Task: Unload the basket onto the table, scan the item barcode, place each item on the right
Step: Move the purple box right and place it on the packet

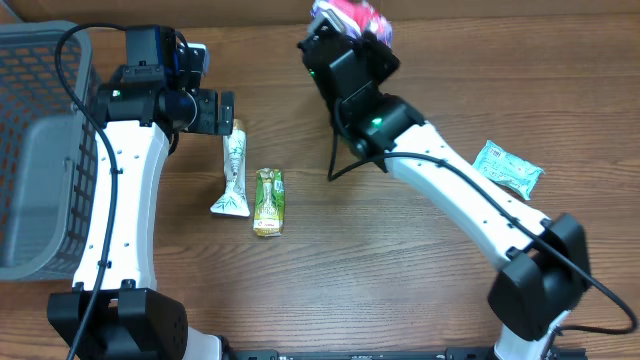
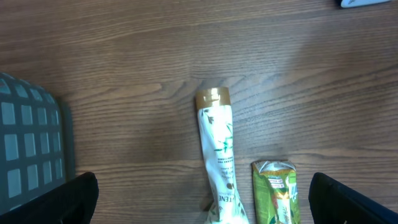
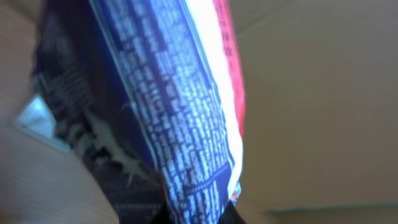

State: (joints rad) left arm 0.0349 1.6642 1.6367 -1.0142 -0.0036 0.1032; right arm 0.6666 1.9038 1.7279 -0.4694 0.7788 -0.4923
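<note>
I note right claw (image 1: 345, 30) clamped on glossy blue, white and red printed packet (image 3: 180, 124), packet projecting from between its tips, left claw (image 1: 222, 112) spread wide, empty.

Brown wood-grain table (image 1: 300, 290) under even indoor light

White arms (image 1: 125, 200), black joints (image 1: 535, 285), cables (image 1: 62, 48)

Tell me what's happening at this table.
The right gripper is shut on a blue, white and red packet at the table's far edge. The left gripper is open above a white tube with a gold cap, holding nothing. A green packet lies beside the tube, a teal packet further right, and a grey basket on the left.
</note>
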